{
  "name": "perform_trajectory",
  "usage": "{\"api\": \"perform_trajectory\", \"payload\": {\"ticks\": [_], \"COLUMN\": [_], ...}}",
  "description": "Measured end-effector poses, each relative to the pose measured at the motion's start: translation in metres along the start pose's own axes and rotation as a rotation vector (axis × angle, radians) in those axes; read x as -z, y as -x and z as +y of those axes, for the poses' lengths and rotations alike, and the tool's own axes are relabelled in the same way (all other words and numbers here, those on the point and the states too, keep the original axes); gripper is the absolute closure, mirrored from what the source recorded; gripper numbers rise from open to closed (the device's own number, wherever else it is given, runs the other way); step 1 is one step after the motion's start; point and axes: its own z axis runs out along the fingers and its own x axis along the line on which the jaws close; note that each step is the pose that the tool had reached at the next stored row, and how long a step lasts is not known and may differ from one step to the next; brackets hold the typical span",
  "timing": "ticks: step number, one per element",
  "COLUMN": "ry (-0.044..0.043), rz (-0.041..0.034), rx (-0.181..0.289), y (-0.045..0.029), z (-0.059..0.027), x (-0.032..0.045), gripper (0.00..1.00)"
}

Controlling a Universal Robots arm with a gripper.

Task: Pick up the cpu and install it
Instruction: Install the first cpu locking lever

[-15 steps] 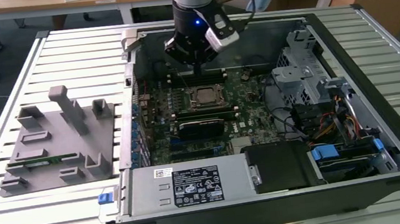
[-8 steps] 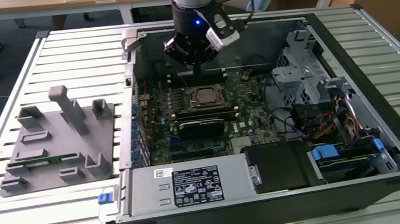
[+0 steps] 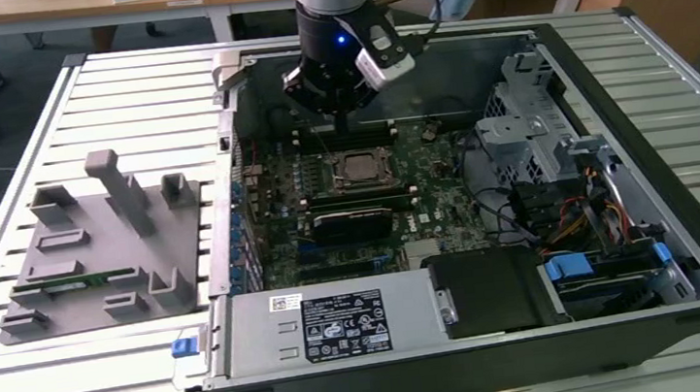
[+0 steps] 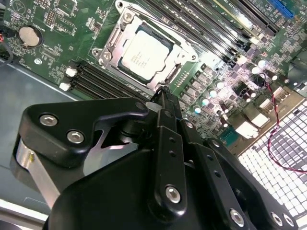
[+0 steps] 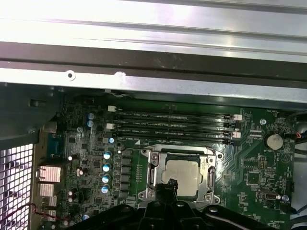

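The cpu (image 3: 357, 169) lies flat inside the metal socket frame (image 3: 333, 184) in the middle of the motherboard, its silver top facing up. It also shows in both wrist views, as the cpu (image 4: 144, 53) and the cpu (image 5: 184, 173). My gripper (image 3: 338, 111) hangs over the open computer case, just behind the socket and well above the board. The black fingers (image 4: 161, 103) come together to a narrow tip with nothing between them. In the first wrist view the gripper (image 5: 169, 185) overlaps the cpu's near edge.
A grey fixture plate (image 3: 95, 247) with a green memory stick (image 3: 73, 281) lies at the exterior view's left. Black memory slots (image 5: 172, 127) run beside the socket. The power supply (image 3: 325, 325), a drive cage (image 3: 519, 129) and cables (image 3: 573, 212) crowd the case.
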Motion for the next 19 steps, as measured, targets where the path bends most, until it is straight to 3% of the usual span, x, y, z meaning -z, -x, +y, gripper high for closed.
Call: {"api": "perform_trajectory", "payload": {"ticks": [8,16,19], "ry": [0.0,0.0,0.0], "rz": [0.0,0.0,0.0], "rx": [0.0,0.002,0.002], "y": [-0.0091,-0.0235,-0.0252], "z": [0.0005,0.0012,0.0014], "x": [0.0001,0.0001,-0.0001], "gripper": [0.89,0.89,0.89]}}
